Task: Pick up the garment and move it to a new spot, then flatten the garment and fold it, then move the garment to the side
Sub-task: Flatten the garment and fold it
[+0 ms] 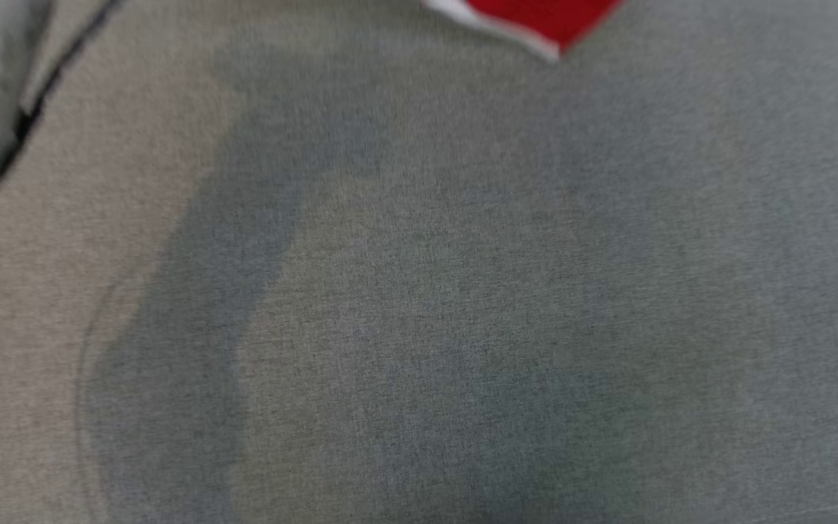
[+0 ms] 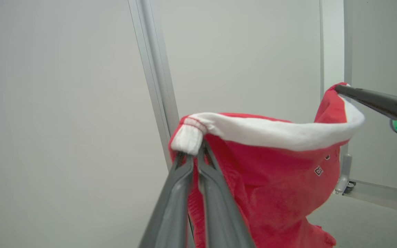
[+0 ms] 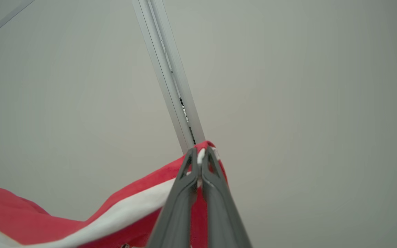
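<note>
Garment [image 2: 271, 186] aloft before metal post [image 2: 155, 69] and wall [image 2: 47, 103]; below, perhaps grey upholstery [image 1: 419, 291].

Between left claw [image 2: 194, 155] and right claw [image 3: 201, 153]: garment [image 2: 274, 186], one end in each; frame post [image 2: 157, 86] behind garment.

Red garment [image 2: 274, 186] with white band; grey cloth surface [image 1: 419, 291].

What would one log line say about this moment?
left hand: shut on garment | right hand: shut on garment | garment: held up, hanging between both hands
</note>
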`<state>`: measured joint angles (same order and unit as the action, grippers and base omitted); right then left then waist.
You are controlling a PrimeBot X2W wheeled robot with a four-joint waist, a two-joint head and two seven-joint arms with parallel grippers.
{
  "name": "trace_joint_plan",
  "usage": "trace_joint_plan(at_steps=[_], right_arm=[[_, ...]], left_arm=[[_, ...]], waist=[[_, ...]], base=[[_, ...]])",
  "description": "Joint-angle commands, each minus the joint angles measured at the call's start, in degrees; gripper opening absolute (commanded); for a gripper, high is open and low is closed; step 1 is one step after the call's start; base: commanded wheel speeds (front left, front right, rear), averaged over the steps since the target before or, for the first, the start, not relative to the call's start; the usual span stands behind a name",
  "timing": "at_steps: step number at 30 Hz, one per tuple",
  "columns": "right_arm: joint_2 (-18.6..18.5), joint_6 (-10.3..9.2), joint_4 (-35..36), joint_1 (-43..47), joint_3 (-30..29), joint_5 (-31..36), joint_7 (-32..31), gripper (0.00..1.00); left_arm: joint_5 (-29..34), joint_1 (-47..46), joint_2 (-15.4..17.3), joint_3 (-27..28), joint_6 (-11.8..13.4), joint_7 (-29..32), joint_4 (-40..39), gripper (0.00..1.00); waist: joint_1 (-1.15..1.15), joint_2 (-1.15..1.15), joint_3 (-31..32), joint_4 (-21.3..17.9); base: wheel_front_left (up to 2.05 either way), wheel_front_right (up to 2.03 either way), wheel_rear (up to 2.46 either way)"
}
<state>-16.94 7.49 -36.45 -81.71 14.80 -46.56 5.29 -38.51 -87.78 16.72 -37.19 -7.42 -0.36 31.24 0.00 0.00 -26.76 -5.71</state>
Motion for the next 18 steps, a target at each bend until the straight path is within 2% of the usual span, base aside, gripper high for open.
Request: trace_joint_plan(at_steps=[1, 10, 18], right_arm=[[0.0, 0.01, -1.5, -2.5, -0.4, -0.4, -0.3, 0.00], [-0.5, 0.01, -12.0, -19.8, 2.2, 2.5, 2.1, 0.00], [0.2, 0.01, -16.1, -23.9, 5.7, 1.7, 4.3, 0.00]], left_arm=[[-0.4, -2.7, -0.4, -0.3, -0.1, -0.3, 1.3, 0.00], [-1.8, -18.8, -1.9, -5.5, -0.1, -2.7, 11.6, 0.00], [-5.1, -23.0, -2.4, -9.9, -0.1, -5.2, 16.5, 0.00]], waist=[[0.00, 0.00, -5.0, -0.1], [0.00, 0.00, -10.7, 1.1], [0.00, 0.00, -13.4, 1.7]], base=[[0.00, 0.00, 0.00], [0.00, 0.00, 0.00], [0.00, 0.00, 0.00]])
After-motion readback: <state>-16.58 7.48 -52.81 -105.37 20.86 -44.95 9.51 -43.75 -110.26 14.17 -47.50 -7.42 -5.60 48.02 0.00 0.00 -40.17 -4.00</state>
